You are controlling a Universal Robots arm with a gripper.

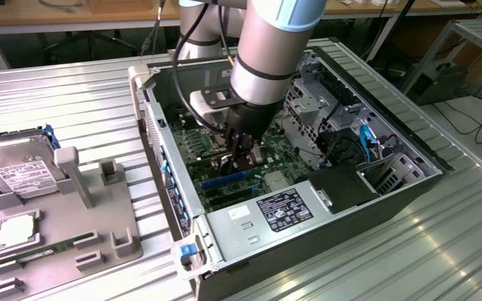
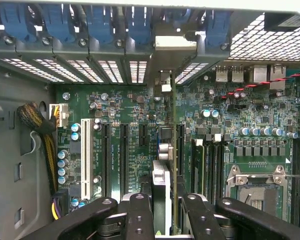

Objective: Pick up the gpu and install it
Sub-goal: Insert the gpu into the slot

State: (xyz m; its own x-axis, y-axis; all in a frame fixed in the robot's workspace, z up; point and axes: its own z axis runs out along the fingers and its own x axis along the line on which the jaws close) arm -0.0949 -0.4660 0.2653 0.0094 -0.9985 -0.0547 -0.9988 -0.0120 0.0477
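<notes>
Slim gpu [image 2: 164,150] upright, edge-on above motherboard [image 2: 125,115]

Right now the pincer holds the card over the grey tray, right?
Not quite. The pincer holds the card inside the computer case, over the green board, not over the grey tray. The exterior view shows it.

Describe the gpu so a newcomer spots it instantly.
In the open PC case, find the green motherboard. The gpu is the thin card standing edge-on over it, clamped in the gripper; the neighbouring black slots and the white slot stand empty.
</notes>
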